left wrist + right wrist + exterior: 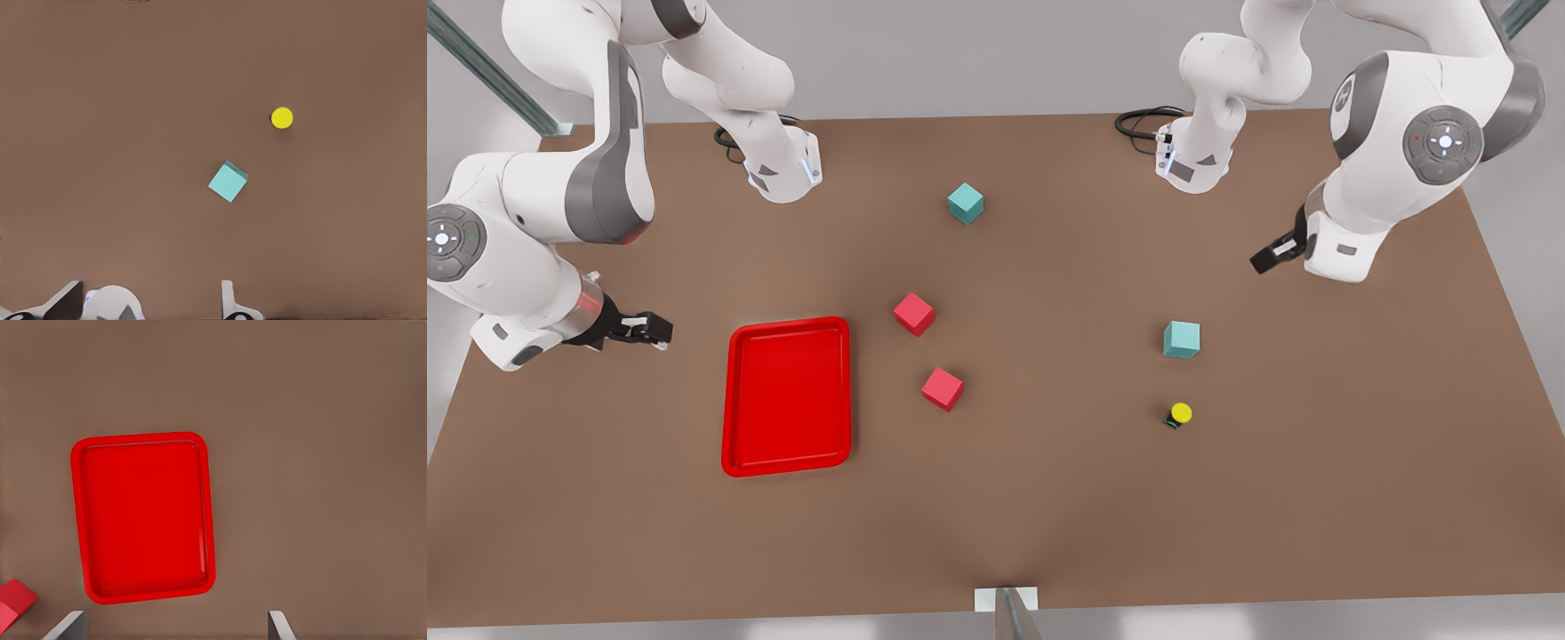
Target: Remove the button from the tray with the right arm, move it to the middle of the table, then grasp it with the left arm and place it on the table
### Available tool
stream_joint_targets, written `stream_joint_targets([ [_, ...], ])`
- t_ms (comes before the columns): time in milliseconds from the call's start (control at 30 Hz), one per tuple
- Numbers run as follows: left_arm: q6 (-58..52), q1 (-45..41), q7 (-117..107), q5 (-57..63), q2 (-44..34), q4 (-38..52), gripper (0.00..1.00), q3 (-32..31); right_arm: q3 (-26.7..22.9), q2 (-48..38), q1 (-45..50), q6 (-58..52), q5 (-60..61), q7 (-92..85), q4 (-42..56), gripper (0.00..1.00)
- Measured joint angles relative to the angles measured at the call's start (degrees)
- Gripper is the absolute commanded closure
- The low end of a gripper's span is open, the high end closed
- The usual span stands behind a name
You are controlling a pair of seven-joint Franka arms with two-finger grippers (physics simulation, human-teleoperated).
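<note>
Button [1179, 414] sits on the bare bench [1049, 498], toward the edge on the front view's right, just beside a teal cube [1182, 340] and apart from it. Yellow cap up.

Tray [787, 396] lies flat nearer the opposite edge, nothing in it. Two red cubes [914, 314] [943, 388] sit mid-bench beside the tray, not touching it. Second teal cube [966, 203] lies toward the far edge.

Right gripper [649, 332] hovers near the tray's outer side, fingers [279, 627] spread open, gripping nothing.

Left gripper [1272, 253] hangs above the bench near the first teal cube's side, fingers open, nothing held.
</note>
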Motion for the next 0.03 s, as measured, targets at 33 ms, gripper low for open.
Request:
stream_joint_targets([
  [33, 0.0, -0.4, 2.5, 0.0, 0.5, 0.2, 0.00, 0.0, 0.0, 0.0, 0.0, 0.0, 0.0, 0.0, 0.0, 0.00],
])
